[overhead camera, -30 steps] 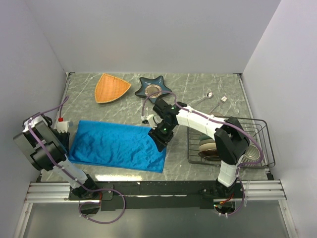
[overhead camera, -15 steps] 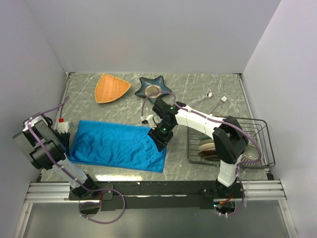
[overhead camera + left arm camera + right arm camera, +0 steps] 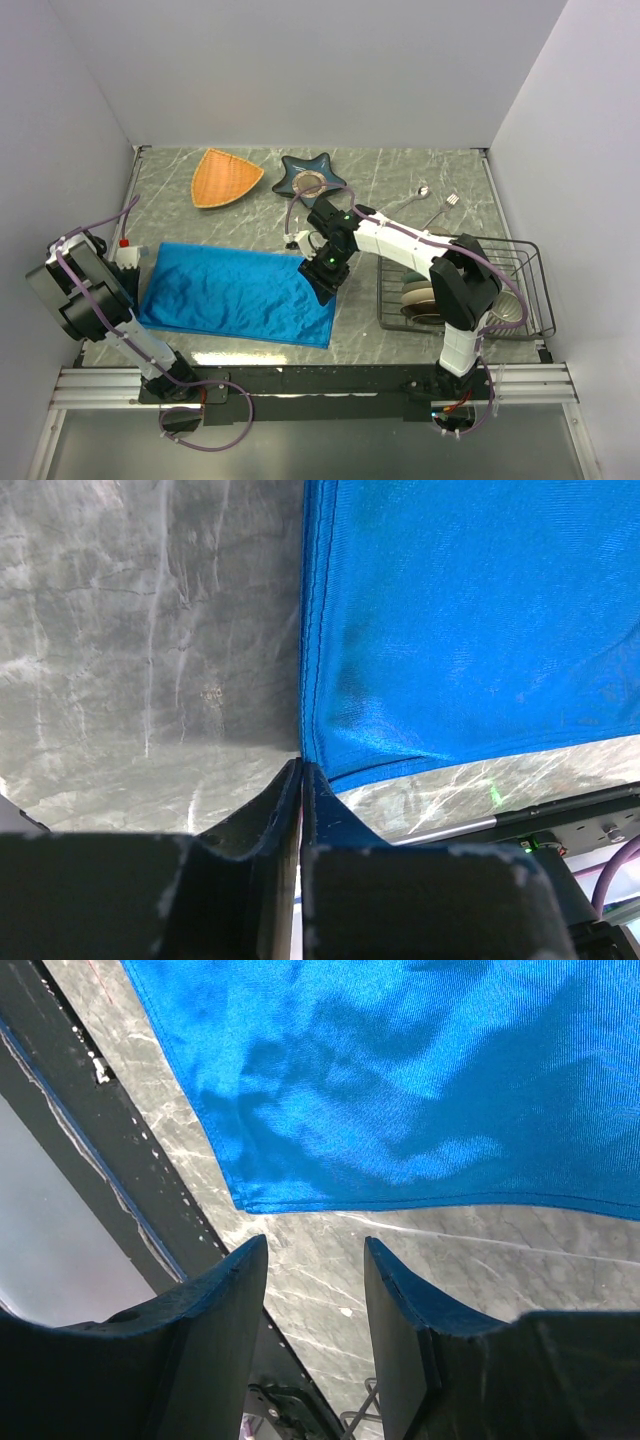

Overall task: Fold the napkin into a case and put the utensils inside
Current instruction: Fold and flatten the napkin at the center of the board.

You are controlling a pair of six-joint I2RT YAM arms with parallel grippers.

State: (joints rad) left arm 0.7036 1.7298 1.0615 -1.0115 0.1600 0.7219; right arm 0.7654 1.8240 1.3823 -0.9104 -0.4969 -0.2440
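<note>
The left claw (image 3: 301, 768) has its two dark fingers pressed almost together, only a hairline slit between them, and they pinch the left near corner of the napkin (image 3: 235, 292) right at its stitched hem. The right claw (image 3: 313, 1242) stands spread with a clear gap between its fingers. It holds nothing and hangs just above the napkin's right near corner, where bare worktop (image 3: 380, 175) shows between the fingertips. The napkin is a bright blue, slightly glossy cloth with a fine weave. It lies flat as a long rectangle on the left near part of the worktop, its long side roughly parallel to the near edge. It shows soft ripples near the right end and a straight sewn border along the left side. The worktop is grey stone-patterned, with pale veins and a dull sheen. The spoon (image 3: 420, 192) and the fork (image 3: 446, 204), both thin silver metal, lie side by side near the far right corner, well apart from the napkin. An orange triangular dish (image 3: 225, 177) with a woven look and a dark star-shaped dish (image 3: 305, 175) sit along the far edge. A black wire rack (image 3: 530, 270) stands at the right edge, holding round plates on edge.
</note>
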